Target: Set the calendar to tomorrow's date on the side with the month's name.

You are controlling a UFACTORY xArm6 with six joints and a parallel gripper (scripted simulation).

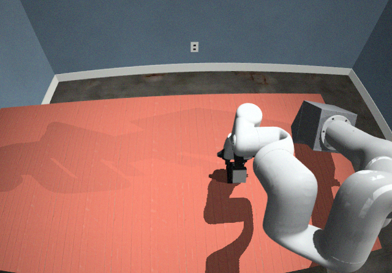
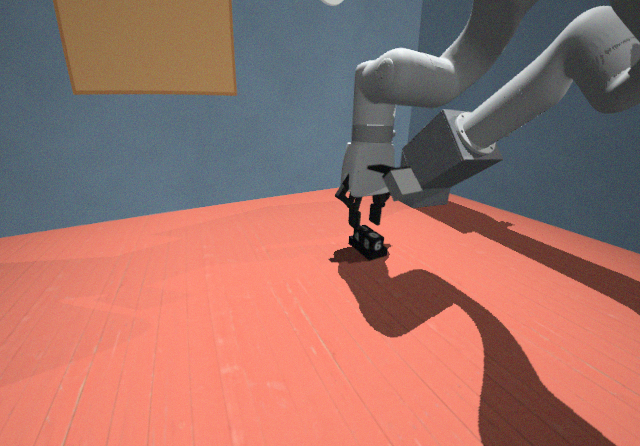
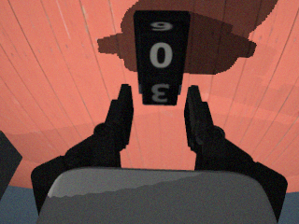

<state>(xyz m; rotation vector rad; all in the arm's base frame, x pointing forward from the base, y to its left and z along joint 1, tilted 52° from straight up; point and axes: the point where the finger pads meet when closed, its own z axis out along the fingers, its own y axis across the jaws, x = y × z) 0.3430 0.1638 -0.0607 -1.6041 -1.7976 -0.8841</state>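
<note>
The end effector (image 3: 160, 111) hangs just above the calendar, its two black fingers parted about halfway with nothing between them — released, not yet grasping. In the wrist view the fingertips straddle the near end of the calendar's top, one on either side, apart from the cube (image 3: 161, 92) that shows a 3 on its upper face.

The calendar (image 2: 368, 242) sits on the red counter (image 2: 206, 301) in the arm's shadow: a small dark tray carrying two dark cubes side by side. The far cube (image 3: 161, 55) shows a 0 on top, and beyond it a 6 or 9 faces away.

The step in hand looks like the approach to a first grasp on the near cube. The next move calls for lowering straight down until the fingers bracket that cube alone, then clenching without nudging its neighbour or the tray.

The wrist view alone gives the top digits and the finger alignment. The exterior view shows instead the gap between fingertips and cubes, plus a 6 on a side face. The top view hides most of the calendar behind the wrist — the grey block there is part of the gripper.
</note>
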